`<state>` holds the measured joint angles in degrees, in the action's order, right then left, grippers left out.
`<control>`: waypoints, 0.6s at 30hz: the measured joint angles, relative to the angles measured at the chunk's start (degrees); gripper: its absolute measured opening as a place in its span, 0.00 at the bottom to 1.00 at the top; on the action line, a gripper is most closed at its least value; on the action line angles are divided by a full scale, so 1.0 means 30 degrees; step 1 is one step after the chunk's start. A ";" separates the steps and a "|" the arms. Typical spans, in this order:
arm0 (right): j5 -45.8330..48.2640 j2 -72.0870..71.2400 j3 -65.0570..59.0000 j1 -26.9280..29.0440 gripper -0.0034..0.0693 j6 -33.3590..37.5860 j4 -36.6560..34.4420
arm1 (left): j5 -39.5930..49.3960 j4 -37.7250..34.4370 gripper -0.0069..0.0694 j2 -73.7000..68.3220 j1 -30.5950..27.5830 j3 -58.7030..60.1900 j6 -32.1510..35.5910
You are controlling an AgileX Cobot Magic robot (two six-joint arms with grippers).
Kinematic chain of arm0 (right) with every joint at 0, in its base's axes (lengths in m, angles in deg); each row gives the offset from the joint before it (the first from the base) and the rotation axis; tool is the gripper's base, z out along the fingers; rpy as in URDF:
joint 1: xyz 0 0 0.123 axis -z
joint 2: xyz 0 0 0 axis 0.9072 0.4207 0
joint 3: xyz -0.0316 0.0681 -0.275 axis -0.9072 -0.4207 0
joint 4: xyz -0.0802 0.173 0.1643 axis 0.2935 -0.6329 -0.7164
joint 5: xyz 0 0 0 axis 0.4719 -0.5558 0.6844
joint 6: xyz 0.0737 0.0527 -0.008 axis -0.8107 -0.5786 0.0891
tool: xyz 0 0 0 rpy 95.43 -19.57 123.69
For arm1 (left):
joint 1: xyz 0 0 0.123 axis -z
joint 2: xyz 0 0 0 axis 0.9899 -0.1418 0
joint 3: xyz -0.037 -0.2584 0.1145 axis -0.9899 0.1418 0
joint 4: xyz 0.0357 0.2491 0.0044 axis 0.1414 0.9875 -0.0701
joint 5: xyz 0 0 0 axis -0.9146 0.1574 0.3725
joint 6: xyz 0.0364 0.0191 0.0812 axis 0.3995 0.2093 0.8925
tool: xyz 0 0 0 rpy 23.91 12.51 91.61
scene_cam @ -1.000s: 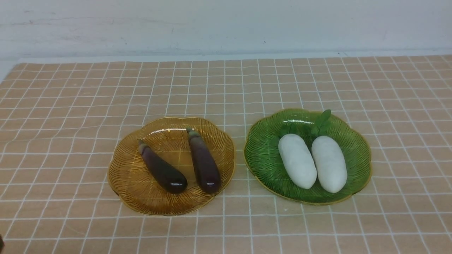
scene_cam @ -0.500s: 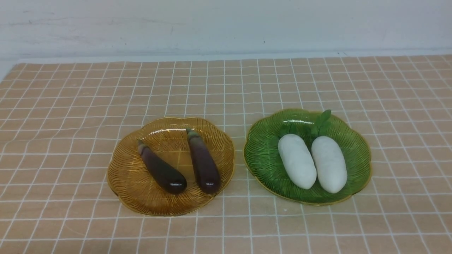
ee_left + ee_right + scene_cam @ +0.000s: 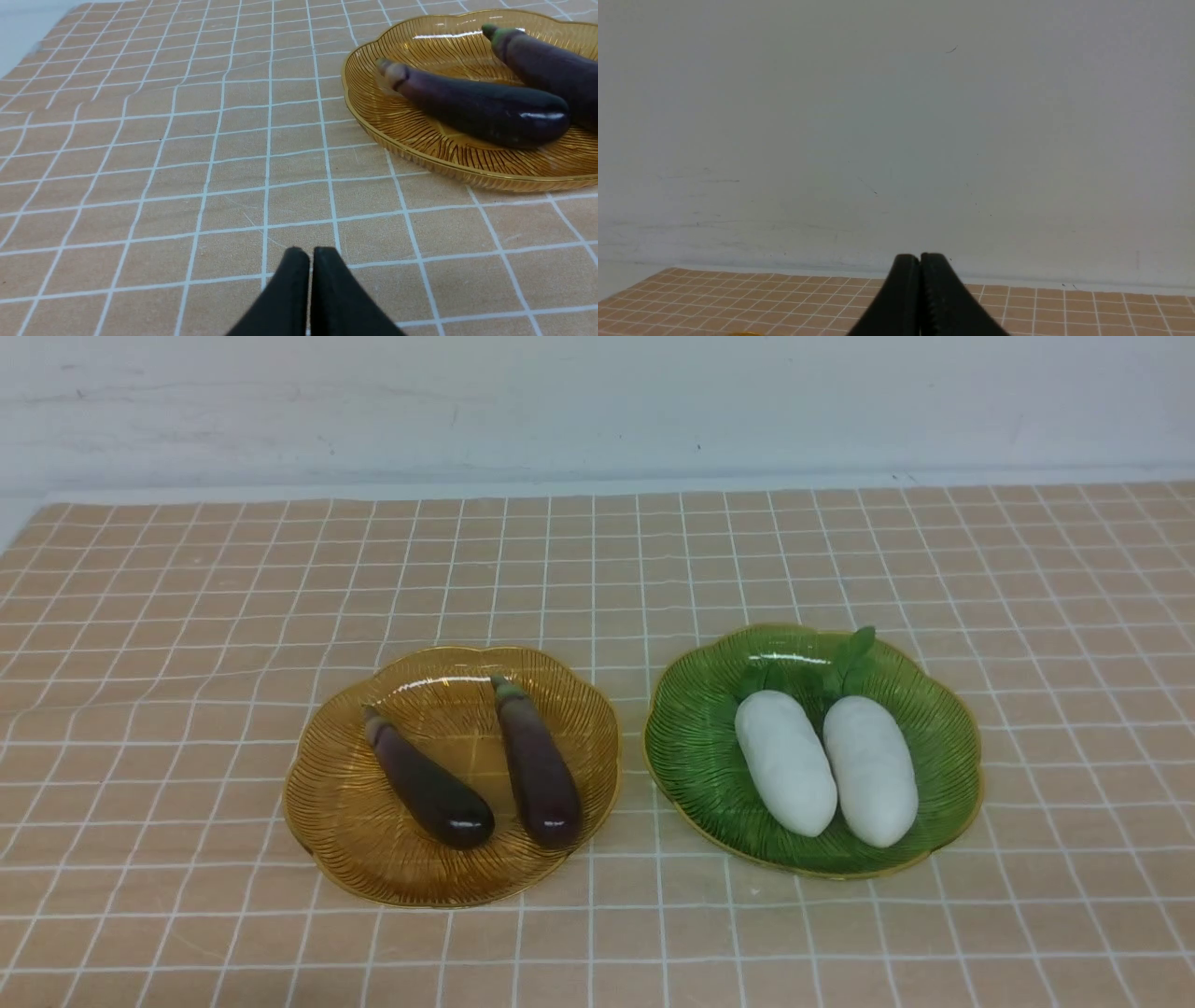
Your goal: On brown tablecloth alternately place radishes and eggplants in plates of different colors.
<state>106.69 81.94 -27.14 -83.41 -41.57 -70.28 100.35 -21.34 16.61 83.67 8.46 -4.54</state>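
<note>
I see both plates (image 3: 597,747) mid brown tablecloth (image 3: 187,616), bare cloth around; left pincer (image 3: 310,261) and right pincer (image 3: 920,266) pressed closed, empty; white wall (image 3: 597,401) behind

A second ago, a small dark shape poked into the very lower left corner of the front view, at the frame's edge; too little of it showed to tell what it was. It had gone by half a second ago. Now that corner shows only the light tan-brown cloth with a grid of thin white lines (image 3: 37,975).
</note>
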 joint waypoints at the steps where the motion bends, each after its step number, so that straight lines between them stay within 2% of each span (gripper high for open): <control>1: 0.0024 0.0000 -0.0144 0.0105 0.03 0.0000 0.0148 | 0.0000 0.0000 0.09 0.0000 0.0000 0.0000 0.0000; 11: -0.0008 0.0000 -0.4318 0.4124 0.03 0.0064 0.1126 | 0.0000 -0.0035 0.09 0.0000 0.0000 0.0000 0.0000; 18: 0.0732 0.0000 -0.7020 0.5641 0.03 0.0064 0.1713 | -0.0004 -0.0035 0.09 0.0023 -0.0015 0.0000 0.0000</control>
<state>108.88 81.94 -48.20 -66.48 -41.38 -65.14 100.34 -21.44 16.68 83.63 8.46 -4.54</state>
